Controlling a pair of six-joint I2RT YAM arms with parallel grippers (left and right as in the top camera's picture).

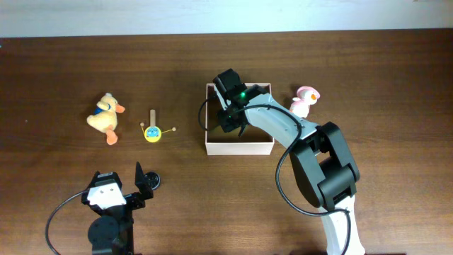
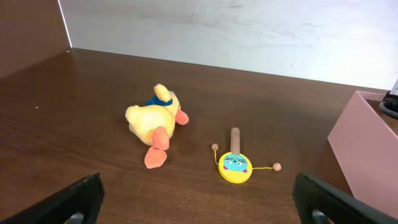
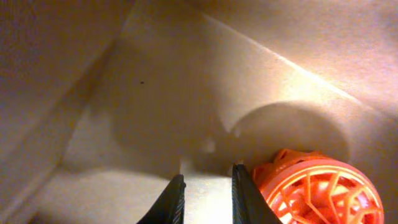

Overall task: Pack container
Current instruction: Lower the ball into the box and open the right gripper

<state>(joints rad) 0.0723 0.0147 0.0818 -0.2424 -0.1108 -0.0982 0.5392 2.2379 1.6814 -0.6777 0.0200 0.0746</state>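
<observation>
The container (image 1: pixel 241 148) is a white box with a tan inside (image 3: pixel 280 37), standing at the table's middle. My right gripper (image 1: pixel 230 122) reaches down into its left part. In the right wrist view its jaws (image 3: pixel 208 171) stand close together over a lit patch of the container's floor. An orange lattice ball (image 3: pixel 317 193) lies inside, touching the right finger's outer side. My left gripper (image 1: pixel 145 180) (image 2: pixel 202 202) rests wide open and empty near the front left. It faces a yellow plush duck (image 2: pixel 155 121) and a yellow rattle drum (image 2: pixel 235 167).
The plush duck (image 1: pixel 106 117) and the rattle drum (image 1: pixel 151 132) lie left of the container. A pink and white plush toy (image 1: pixel 304 100) sits just beyond its right wall. The container's side (image 2: pixel 367 149) shows at the left wrist view's right edge.
</observation>
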